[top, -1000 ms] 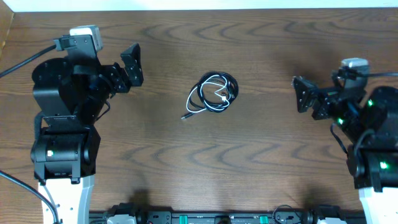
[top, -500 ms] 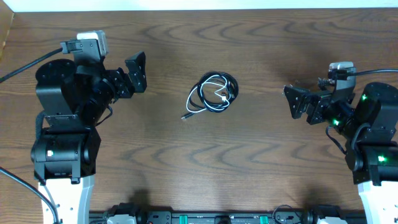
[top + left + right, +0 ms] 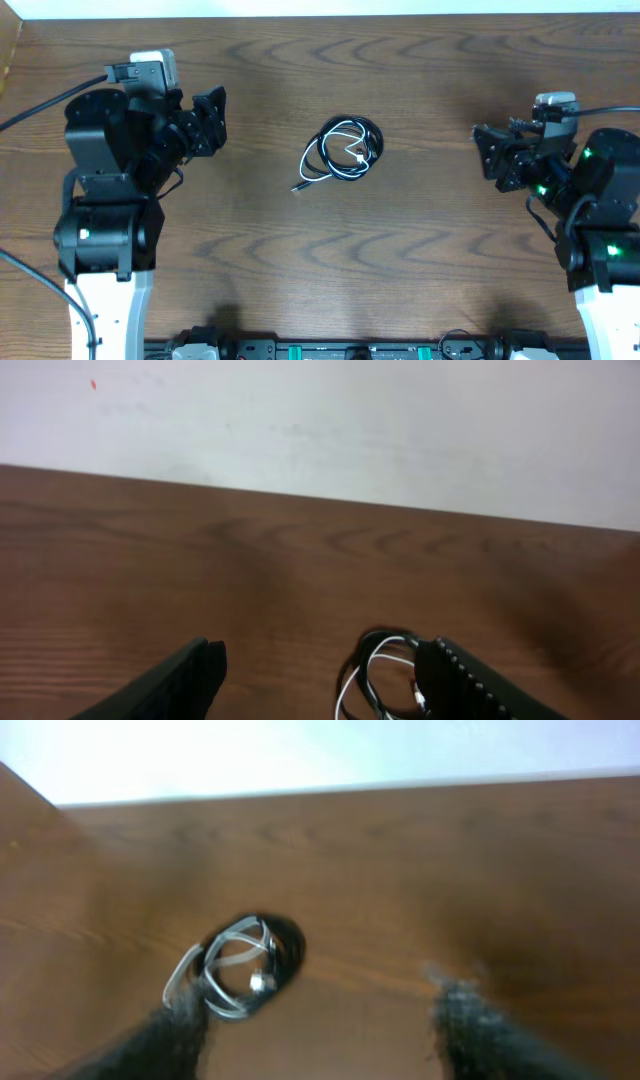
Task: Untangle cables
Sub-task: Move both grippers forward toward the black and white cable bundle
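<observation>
The cables (image 3: 343,149) lie coiled together in a small bundle at the table's middle: black loops with a thin white cord wound through them and a plug end trailing to the lower left. The bundle also shows in the left wrist view (image 3: 385,670) and, blurred, in the right wrist view (image 3: 245,965). My left gripper (image 3: 212,113) is open and empty, well left of the bundle. My right gripper (image 3: 490,155) is open and empty, well right of it.
The wooden table (image 3: 400,260) spreads around the bundle. A pale wall (image 3: 320,420) runs along its far edge. Thick black arm wires run off at the left (image 3: 30,105) and right (image 3: 610,112).
The right gripper reached toward the middle, then drew back right. The left gripper shifted slightly and turned. The cable bundle has not moved.
</observation>
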